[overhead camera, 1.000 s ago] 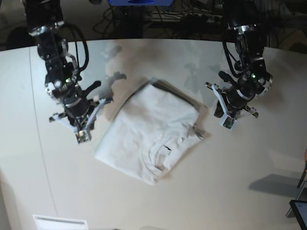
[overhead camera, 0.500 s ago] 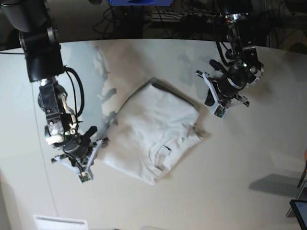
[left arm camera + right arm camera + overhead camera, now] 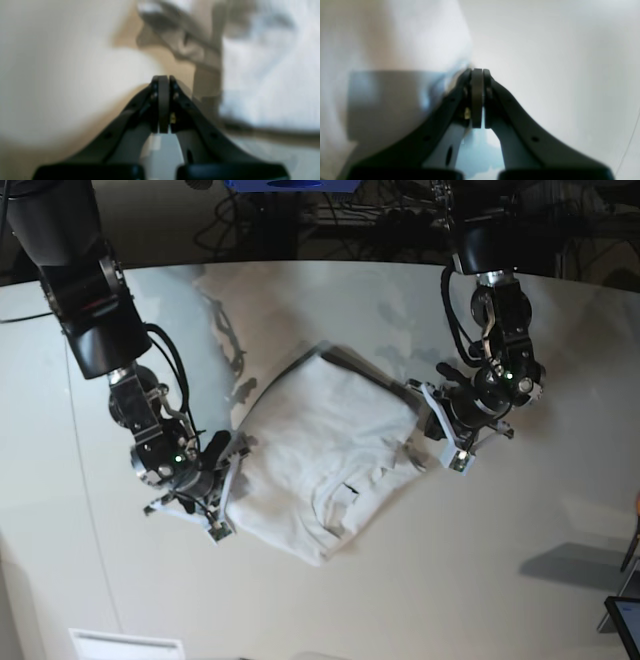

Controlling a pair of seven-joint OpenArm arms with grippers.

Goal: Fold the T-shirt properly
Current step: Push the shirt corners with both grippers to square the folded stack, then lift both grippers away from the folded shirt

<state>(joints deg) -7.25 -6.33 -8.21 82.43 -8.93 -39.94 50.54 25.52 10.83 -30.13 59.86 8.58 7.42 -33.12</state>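
The white T-shirt [image 3: 325, 450] lies folded into a rough rectangle in the middle of the pale table [image 3: 480, 580], with a small flap sticking out at its right corner. My right gripper [image 3: 216, 526] is shut and low at the shirt's lower-left edge. In the right wrist view its shut tips [image 3: 477, 72] sit just beside the fabric [image 3: 395, 35], with nothing seen between them. My left gripper [image 3: 455, 459] is shut beside the shirt's right corner. In the left wrist view its tips [image 3: 163, 78] are over bare table, with the shirt [image 3: 270, 85] to the right.
Cables and dark equipment [image 3: 400, 215] lie behind the table's far edge. A dark object [image 3: 622, 620] stands at the bottom right corner and a white label [image 3: 125, 645] at the bottom left.
The right arm has swung in to the shirt's lower-left edge. The left arm has come down a little beside the shirt's right corner. The shirt has not moved.
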